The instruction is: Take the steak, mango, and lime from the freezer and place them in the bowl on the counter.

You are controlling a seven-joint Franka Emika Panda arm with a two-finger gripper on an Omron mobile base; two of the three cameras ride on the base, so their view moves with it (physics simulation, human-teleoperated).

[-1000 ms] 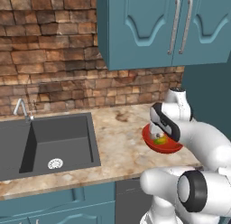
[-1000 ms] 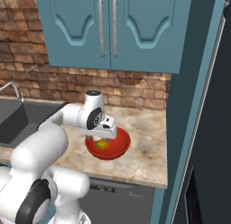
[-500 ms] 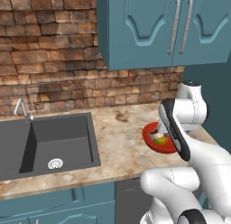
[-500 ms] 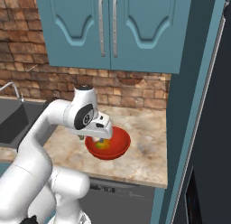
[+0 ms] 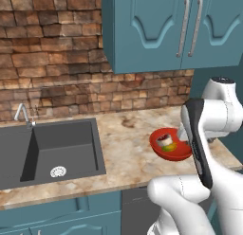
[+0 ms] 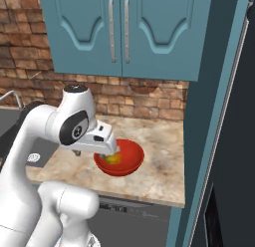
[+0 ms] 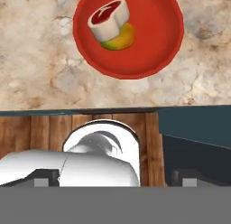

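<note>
The glossy red round bowl (image 7: pixel 128 33) sits on the beige marbled stone worktop (image 5: pixel 126 149), near its front edge and below the teal wall cabinets (image 6: pixel 134 32). Inside it lies the small slab of raw red steak with its pale fat rim (image 7: pixel 108 20), resting on top of the rounded yellow-green mango (image 7: pixel 121 39) and touching it. I can't make out the dark green lime in the bowl from here.

The tool (image 7: pixel 115 178) hangs above the front edge of the worktop, back from the bowl, its two dark tips spread about as wide as they go and holding nothing.

I'd judge the lime, if it is the one left to fetch, to be light, firm and smooth, so likely to roll or squirt out of a pinch. Best taken across its widest middle, fingers squarely opposite. The dark slate-blue freezer (image 6: pixel 234 156) stands just to the right of the worktop.
</note>
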